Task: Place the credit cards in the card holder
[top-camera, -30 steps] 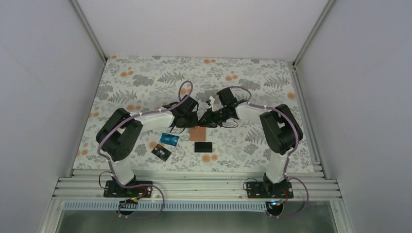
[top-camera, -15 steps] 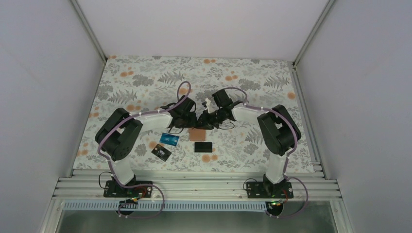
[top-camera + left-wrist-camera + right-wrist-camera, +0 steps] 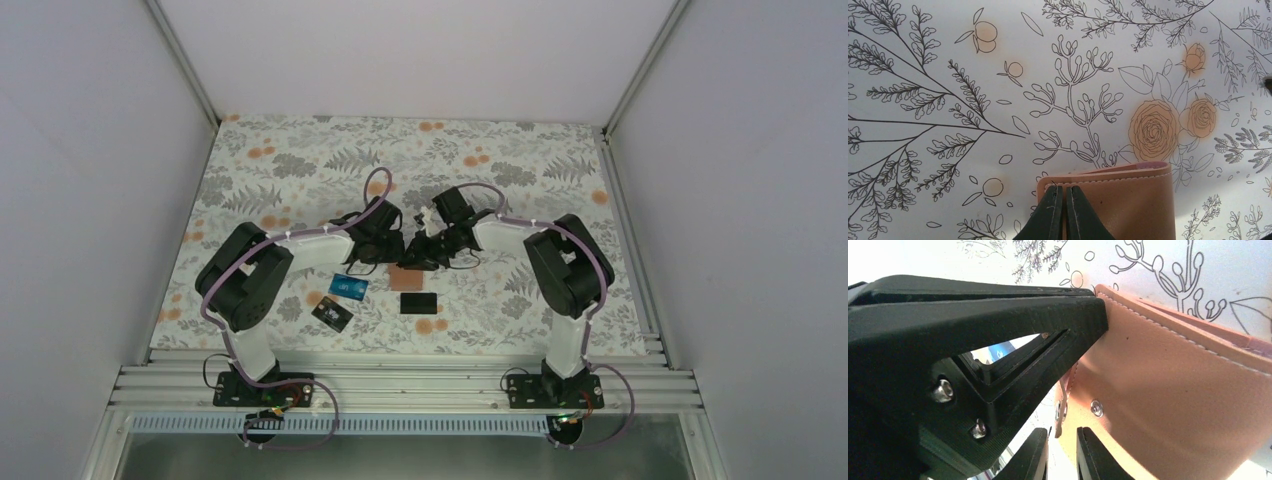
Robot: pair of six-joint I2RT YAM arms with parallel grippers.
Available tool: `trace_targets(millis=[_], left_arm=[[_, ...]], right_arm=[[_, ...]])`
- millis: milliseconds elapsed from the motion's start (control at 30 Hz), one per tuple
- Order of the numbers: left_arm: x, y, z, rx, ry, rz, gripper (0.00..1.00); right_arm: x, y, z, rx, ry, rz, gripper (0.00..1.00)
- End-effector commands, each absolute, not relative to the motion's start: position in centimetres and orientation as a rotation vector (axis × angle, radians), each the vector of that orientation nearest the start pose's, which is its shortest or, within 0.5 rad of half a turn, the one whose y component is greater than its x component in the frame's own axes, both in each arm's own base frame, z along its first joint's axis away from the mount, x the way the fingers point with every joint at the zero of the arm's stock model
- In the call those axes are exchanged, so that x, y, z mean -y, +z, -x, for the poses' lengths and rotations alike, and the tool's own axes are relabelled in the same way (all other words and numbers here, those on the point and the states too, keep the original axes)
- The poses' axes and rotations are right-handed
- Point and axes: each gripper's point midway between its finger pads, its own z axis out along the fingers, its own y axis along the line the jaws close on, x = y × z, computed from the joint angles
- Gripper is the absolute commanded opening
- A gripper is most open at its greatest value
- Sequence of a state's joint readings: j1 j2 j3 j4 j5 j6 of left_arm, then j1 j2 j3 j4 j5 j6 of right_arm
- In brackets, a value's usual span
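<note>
Nearest the arm bases, three thin plastic rectangles flat on the table: a black credit card with pale print (image 3: 332, 316), a blue credit card (image 3: 349, 287) just beyond it, and a plain black credit card (image 3: 418, 302) to the right, all outside any slot. Just past them, the small tan-brown leather folding card holder (image 3: 405, 276), on the cloth between the two pincers. Left pincer (image 3: 1064, 192) pressed fully together at one corner of the holder; impossible to tell whether any leather sits nipped between the tips. Right pincer (image 3: 1063, 437) parted by a narrow gap, with the end of the studded snap tab (image 3: 1060, 412) dipping into that gap but not visibly clamped.

Judged as the opening step — getting the wallet spread, no card seen inside. Next move probably calls for a firm nip on the tab and a steady hold at the opposite corner. Then a gentle spreading pull, without dragging the light leather across the cloth.

Underneath and stretching away, a smooth white floral cloth (image 3: 300, 160) with grey ferns and orange blooms. Beyond it, plain pale walls (image 3: 420, 50) closing in on three sides.
</note>
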State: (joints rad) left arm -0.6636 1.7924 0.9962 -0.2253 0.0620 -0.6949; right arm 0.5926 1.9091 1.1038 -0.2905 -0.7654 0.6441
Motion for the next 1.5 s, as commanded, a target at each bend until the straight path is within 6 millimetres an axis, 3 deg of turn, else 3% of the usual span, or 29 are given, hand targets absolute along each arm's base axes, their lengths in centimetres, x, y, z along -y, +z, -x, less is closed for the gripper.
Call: trace_targets(millis=[0, 533, 667, 1100, 1467], left_arm=[[26.5, 2.9, -32.0, -2.706, -0.552, 0.009, 0.05], [26.4, 2.7, -31.8, -2.711, -0.553, 0.013, 0.02], [26.4, 2.7, -31.8, -2.711, -0.554, 0.011, 0.02], [26.3, 2.6, -31.6, -2.714, -0.552, 0.012, 0.02], [26.3, 2.5, -31.6, -2.715, -0.551, 0.013, 0.03]], right_arm=[[-33.7, 5.0, -27.7, -2.901, 1.352, 0.229, 0.18], [-34.6, 4.1, -27.4, -2.918, 1.354, 0.241, 0.16], [-34.6, 4.3, -27.7, -2.913, 1.342, 0.24, 0.12], [-34.5, 4.7, -28.4, -2.904, 1.288, 0.236, 0.14], [-34.2, 4.4, -28.4, -2.915, 1.266, 0.233, 0.04]])
